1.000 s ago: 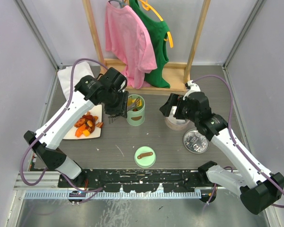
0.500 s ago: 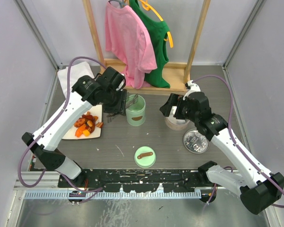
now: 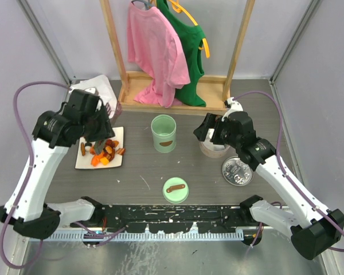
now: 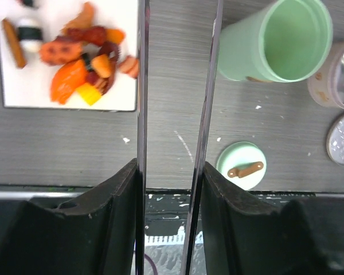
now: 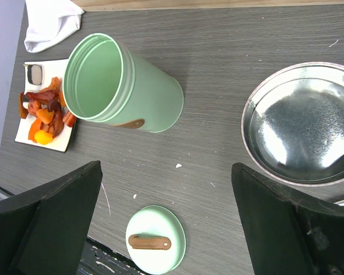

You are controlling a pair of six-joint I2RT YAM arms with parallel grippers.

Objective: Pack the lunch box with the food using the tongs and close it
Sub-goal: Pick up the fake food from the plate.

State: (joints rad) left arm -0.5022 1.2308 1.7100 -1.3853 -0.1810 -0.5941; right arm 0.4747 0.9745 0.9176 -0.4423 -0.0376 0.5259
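The tongs [image 4: 142,86] run as two thin dark arms up the left wrist view, with my left gripper [image 4: 169,172] shut on them; their tips are out of that frame. My left gripper [image 3: 95,136] hangs over the white plate [image 3: 81,161] that holds the food [image 3: 103,153], a heap of orange, red and brown pieces [image 4: 80,54]. The lunch box [image 3: 163,133], a pale green cylinder, stands upright and uncovered [image 5: 120,86]; I see no food inside from these angles. Its green lid [image 3: 175,189] with a brown strap lies nearer the arms. My right gripper [image 5: 166,166] is open and holds nothing.
A beige bowl [image 3: 213,150] with a shiny metal inside [image 5: 307,123] sits under the right wrist. A round metal lid [image 3: 237,171] lies beside it. A white cloth [image 5: 51,20] lies behind the plate. A wooden rack [image 3: 178,106] with pink and green shirts stands at the back.
My left arm has swung left with the tongs, from over the lunch box to above the food plate. The right arm has not moved.
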